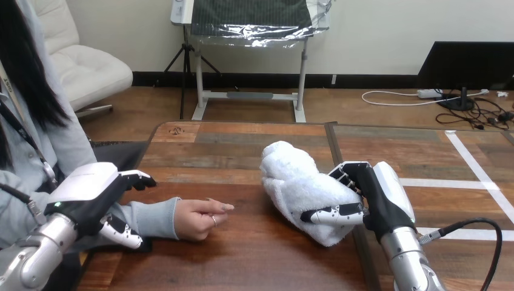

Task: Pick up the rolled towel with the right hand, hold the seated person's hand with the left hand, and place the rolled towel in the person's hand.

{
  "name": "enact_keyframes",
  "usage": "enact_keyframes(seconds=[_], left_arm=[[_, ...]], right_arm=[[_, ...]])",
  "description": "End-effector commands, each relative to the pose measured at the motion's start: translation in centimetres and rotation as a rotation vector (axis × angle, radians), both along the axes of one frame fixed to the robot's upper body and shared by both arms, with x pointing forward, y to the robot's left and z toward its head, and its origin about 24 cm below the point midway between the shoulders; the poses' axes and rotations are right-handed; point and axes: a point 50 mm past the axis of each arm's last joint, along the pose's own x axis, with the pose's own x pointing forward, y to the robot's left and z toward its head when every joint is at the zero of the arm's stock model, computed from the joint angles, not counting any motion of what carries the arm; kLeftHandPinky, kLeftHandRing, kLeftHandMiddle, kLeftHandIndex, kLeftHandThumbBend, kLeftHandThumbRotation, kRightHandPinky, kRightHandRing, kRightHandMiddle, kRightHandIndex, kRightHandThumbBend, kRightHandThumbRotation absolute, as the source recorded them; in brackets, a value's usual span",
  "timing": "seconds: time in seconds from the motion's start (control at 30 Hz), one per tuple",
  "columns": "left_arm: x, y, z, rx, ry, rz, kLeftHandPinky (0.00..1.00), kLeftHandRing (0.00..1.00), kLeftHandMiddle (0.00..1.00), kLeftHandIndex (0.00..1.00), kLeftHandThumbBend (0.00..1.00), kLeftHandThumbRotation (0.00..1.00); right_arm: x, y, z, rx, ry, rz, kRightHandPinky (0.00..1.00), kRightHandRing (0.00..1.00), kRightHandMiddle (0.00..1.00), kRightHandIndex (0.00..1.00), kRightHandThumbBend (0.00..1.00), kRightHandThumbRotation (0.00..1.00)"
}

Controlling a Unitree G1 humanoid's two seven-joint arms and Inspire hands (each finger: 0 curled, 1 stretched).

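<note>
Grip set — right hand [382, 203] curls round the white rolled terry towel [292, 177]; left hand [85, 197] slack, empty.
Lift level; first cradle the person's forearm.

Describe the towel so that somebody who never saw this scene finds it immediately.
Look at the wooden table, near its middle. The rolled towel lies there, the robot's right hand curled round its right side. It is the only white, fluffy thing on the table; the person's hand rests apart, to its left.
</note>
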Motion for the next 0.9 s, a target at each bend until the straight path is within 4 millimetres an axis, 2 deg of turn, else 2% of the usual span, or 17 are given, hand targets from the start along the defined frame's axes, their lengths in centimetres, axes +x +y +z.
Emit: enact_keyframes(seconds=[0.0,0.13,0.33,0.43,0.63,0.87], left_arm=[[1.58,-0.64,1.2,0.019,-0.039,-0.004,0.71,0.72,0.7,0.71,1.0,0.21],[1.62,-0.66,1.02,0.026,-0.027,0.004,0.65,0.68,0.67,0.69,1.0,0.22],[1.52,-0.72,0.83,0.017,-0.03,0.005,0.5,0.55,0.59,0.65,1.0,0.18],[1.51,-0.73,0.76,0.019,-0.025,0.006,0.48,0.54,0.59,0.64,1.0,0.16],[1.45,-0.77,0.68,0.02,-0.024,0.001,0.51,0.55,0.59,0.61,1.0,0.13],[1.36,-0.87,0.64,0.018,-0.031,-0.011,0.48,0.52,0.57,0.57,1.0,0.05]], right_arm=[[0.99,0.47,1.54,0.024,-0.084,0.018,0.22,0.26,0.35,0.42,0.84,0.0],[0.98,0.4,1.52,0.019,-0.083,0.017,0.21,0.26,0.35,0.42,0.83,0.0],[0.93,0.3,1.5,0.013,-0.085,0.015,0.21,0.26,0.35,0.42,0.83,0.0],[0.93,0.27,1.49,0.015,-0.085,0.011,0.21,0.26,0.35,0.42,0.83,0.0],[0.9,0.22,1.5,0.017,-0.087,0.01,0.21,0.26,0.35,0.42,0.84,0.0],[0.88,0.15,1.49,0.015,-0.088,0.006,0.22,0.27,0.36,0.42,0.84,0.0]])
